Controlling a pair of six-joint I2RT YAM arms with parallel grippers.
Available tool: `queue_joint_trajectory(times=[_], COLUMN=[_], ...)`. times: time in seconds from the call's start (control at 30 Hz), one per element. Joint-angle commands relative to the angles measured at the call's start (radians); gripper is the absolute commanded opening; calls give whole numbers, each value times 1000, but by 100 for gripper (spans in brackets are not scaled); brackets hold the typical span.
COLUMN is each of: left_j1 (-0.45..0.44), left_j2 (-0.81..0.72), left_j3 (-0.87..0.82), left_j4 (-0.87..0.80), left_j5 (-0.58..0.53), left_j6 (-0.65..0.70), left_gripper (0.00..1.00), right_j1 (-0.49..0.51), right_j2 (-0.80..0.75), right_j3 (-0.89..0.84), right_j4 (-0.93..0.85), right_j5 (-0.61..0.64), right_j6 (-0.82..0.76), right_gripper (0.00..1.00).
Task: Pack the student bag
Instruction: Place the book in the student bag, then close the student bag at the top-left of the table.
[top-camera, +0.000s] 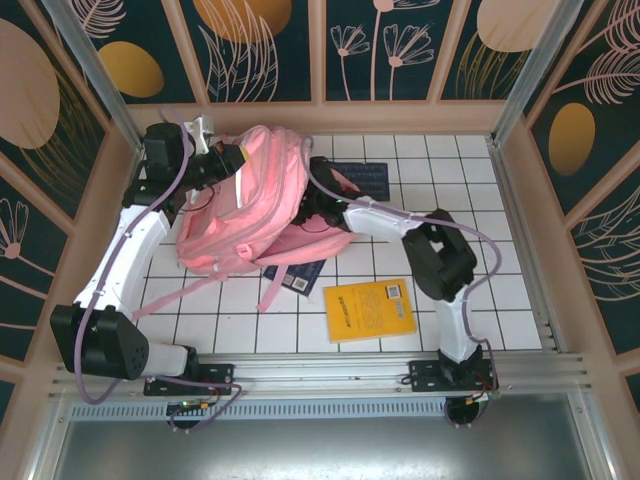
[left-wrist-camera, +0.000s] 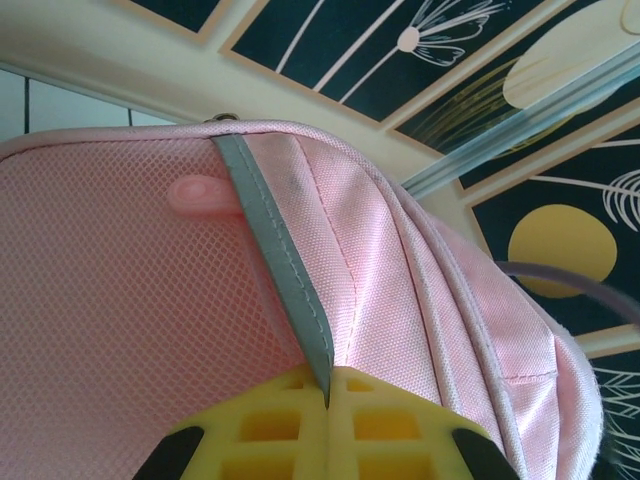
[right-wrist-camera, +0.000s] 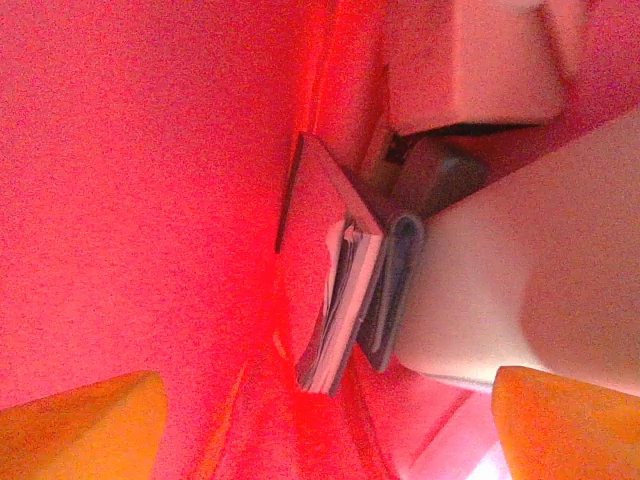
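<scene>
The student bag (top-camera: 245, 215), a big pink backpack, lies at the back left of the tiled table. My left gripper (left-wrist-camera: 328, 388) is shut on the bag's grey reflective stripe (left-wrist-camera: 270, 240) and the fabric at its top edge (top-camera: 232, 160). The right arm (top-camera: 400, 225) reaches into the bag's open side from the right. My right gripper (right-wrist-camera: 325, 430) is inside, in red-lit fabric, open with nothing between its fingertips (right-wrist-camera: 80, 425). Ahead of it a thin book (right-wrist-camera: 340, 290), a dark folder (right-wrist-camera: 395, 290) and a whitish item (right-wrist-camera: 500, 290) stand on edge.
A yellow book (top-camera: 370, 308) lies flat at the front right of the bag. A dark blue book (top-camera: 295, 275) sticks out from under the bag's front. Another dark flat item (top-camera: 362, 180) lies behind the right arm. Wooden walls (top-camera: 515, 230) enclose the table.
</scene>
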Motion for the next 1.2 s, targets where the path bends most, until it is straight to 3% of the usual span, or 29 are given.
queue_joint_trajectory(times=[0.0, 0.07, 0.2, 0.4, 0.63, 0.8, 0.93, 1.07, 1.17], left_j1=[13, 30, 92, 111, 114, 147, 145, 134, 106], left_j2=[-47, -51, -64, -6, 78, 89, 132, 183, 205], left_j3=[42, 10, -77, -91, -99, -142, -112, -138, -171], left_j4=[115, 101, 161, 175, 201, 350, 363, 390, 414], left_j5=[-57, -140, -165, -203, -292, -334, -255, -177, -158], left_j6=[28, 22, -63, -37, -45, -171, -176, -183, -186], left_gripper=[0, 0, 0, 0, 0, 0, 0, 1, 11], right_j1=[-25, -37, -74, -118, -92, -48, 12, 119, 203], right_j2=[-143, -206, -314, -538, -781, -899, -966, -955, -906], right_j3=[-67, -112, -192, -332, -531, -647, -702, -747, -769], right_j4=[19, 2, -54, -253, -483, -664, -784, -872, -927], right_j5=[35, 58, 105, 404, 554, 530, 448, 392, 435], right_j6=[-71, -103, -149, -206, -231, -208, -160, -108, -47], right_gripper=[90, 93, 96, 86, 82, 66, 56, 38, 21])
